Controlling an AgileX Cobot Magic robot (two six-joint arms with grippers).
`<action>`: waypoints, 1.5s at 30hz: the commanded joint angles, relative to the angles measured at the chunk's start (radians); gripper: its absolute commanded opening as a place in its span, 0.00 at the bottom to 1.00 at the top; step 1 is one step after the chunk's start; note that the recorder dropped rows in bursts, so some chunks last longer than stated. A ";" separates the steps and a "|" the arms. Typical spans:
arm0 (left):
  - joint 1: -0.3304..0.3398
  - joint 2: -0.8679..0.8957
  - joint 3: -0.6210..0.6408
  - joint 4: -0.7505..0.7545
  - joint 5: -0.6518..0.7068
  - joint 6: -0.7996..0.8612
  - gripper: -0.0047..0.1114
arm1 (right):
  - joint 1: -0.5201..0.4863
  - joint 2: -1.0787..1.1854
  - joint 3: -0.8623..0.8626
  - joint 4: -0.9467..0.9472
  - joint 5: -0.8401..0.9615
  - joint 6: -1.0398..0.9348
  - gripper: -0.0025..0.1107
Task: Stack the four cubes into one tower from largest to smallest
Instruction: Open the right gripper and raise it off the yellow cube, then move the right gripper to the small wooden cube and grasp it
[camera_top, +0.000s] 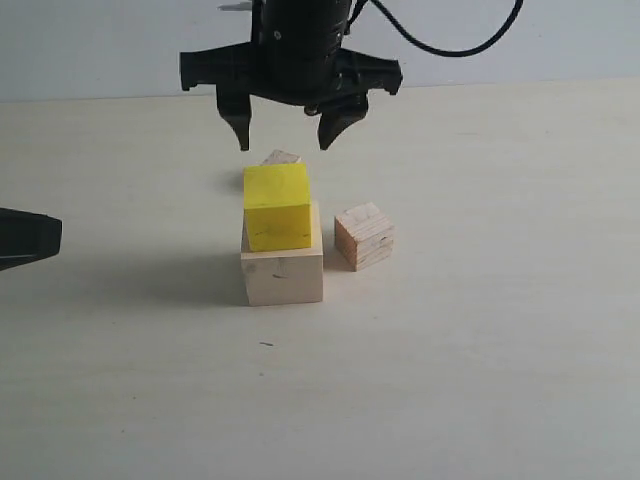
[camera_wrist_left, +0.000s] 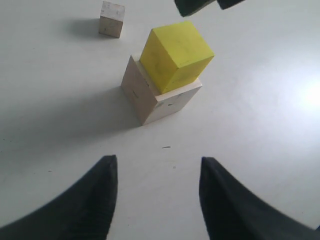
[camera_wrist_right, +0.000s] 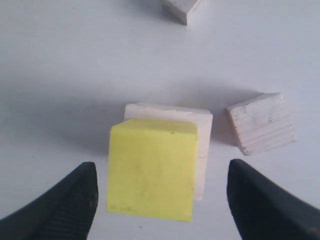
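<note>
Exterior view first, and the right gripper (camera_top: 287, 136) hangs directly over the stack, black fingers splayed wide, nothing between them and clear air beneath the tips. Below it the yellow cube (camera_top: 276, 206) sits on the largest pale wood cube (camera_top: 283, 278), two levels of the tower up on the pale tabletop (camera_top: 500, 360). The yellow one is set toward the left of its base, so a strip of the base's top shows along the right side. At three o'clock from the stack stands the grained wood cube (camera_top: 364, 237), just beside the base but not touching it, flat on the table. At twelve o'clock, behind the yellow block, only the top corner of the smallest pale wood cube (camera_top: 283, 158) peeks out, also on the table. Over at nine o'clock, hard against the frame edge, a dark piece of the left arm shows low down. From the left wrist view the left gripper (camera_wrist_left: 157, 167) is spread open and empty, both fingers framing bare table, well apart from the stack, and the smallest cube stands alone off to one side of it. From the right wrist view, the yellow block lies between the two wide fingers with space on either side, the grained cube beside the base, the tiny one farther off near the frame edge.
</note>
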 joint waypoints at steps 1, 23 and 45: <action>0.002 -0.002 0.004 -0.009 -0.007 0.002 0.47 | 0.001 -0.053 0.001 -0.106 -0.006 -0.044 0.63; 0.002 -0.002 0.008 -0.002 -0.011 0.022 0.47 | -0.237 -0.089 0.049 -0.118 -0.006 -0.461 0.63; 0.002 -0.002 0.008 0.021 -0.033 0.058 0.47 | -0.341 0.161 0.114 0.291 -0.006 -0.788 0.63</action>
